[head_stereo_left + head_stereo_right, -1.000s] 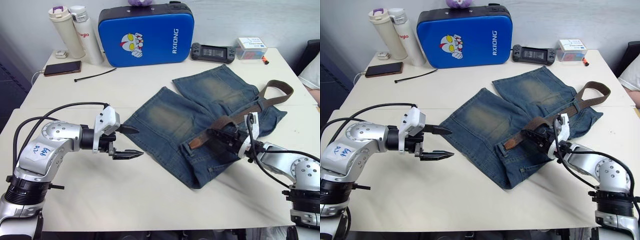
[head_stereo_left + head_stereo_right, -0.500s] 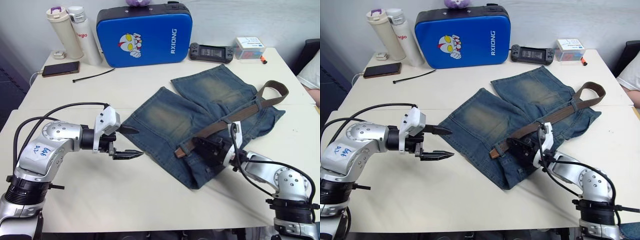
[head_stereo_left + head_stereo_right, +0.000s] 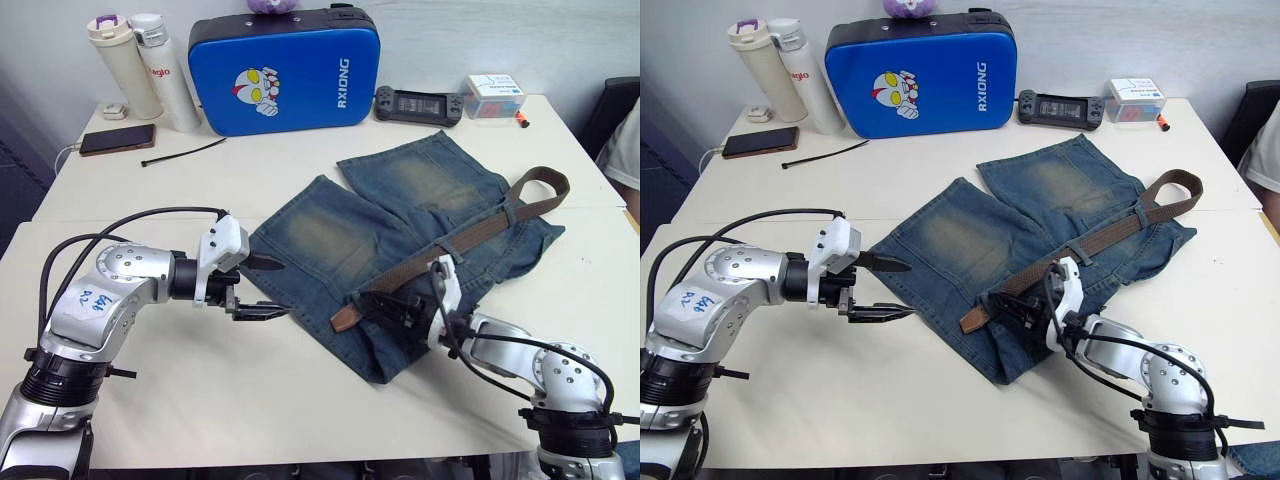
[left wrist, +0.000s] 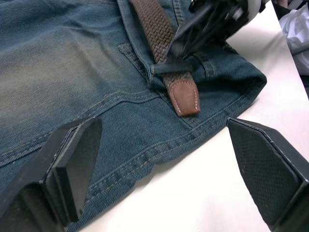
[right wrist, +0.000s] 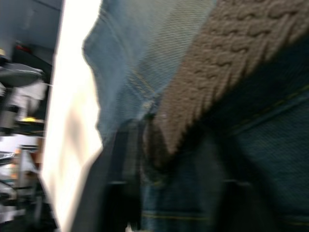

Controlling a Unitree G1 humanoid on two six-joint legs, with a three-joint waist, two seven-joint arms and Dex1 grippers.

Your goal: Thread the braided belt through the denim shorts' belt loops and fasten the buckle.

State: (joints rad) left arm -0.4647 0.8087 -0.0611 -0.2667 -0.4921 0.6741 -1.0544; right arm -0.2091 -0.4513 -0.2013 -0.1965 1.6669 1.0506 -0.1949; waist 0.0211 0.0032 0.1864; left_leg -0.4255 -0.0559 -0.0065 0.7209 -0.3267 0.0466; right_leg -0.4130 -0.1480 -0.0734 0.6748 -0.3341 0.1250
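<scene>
- A cream table [image 3: 300, 400] is carrying everything, with a plain light wall behind it; a seam line is running across the table top, past the left gripper.
- Far beyond the left gripper [image 3: 262, 288], at the back edge, two tall bottles [image 3: 140, 70], a dark phone [image 3: 115, 139], a blue case [image 3: 290, 68] with a cartoon face and a thin black cable tie [image 3: 185, 151] are lying.
- Far beyond the right gripper [image 3: 385, 305], a black handheld console [image 3: 418, 102] and a small box [image 3: 494, 95] are resting near the back edge.
- The denim shorts [image 3: 400, 235] are lying spread between the two grippers, with the legs pointing toward the back.
- The left gripper is hovering just at the hem of the nearer leg, with its fingers spread wide and holding nothing.
- The right gripper is pressing on the waistband, opening around the braided belt [image 3: 470, 235].
- The belt's leather tip [image 4: 185, 96] is sticking out just past a belt loop [image 4: 171, 67], on the side toward the left gripper; the rest is running back behind the right gripper to a curl at the far side of the shorts.
- I cannot make out the buckle.
- Compared with one second ago, the right gripper has moved along the waistband toward the left gripper, and the belt tip has come further out.
- The left gripper has kept its place and its opening.
</scene>
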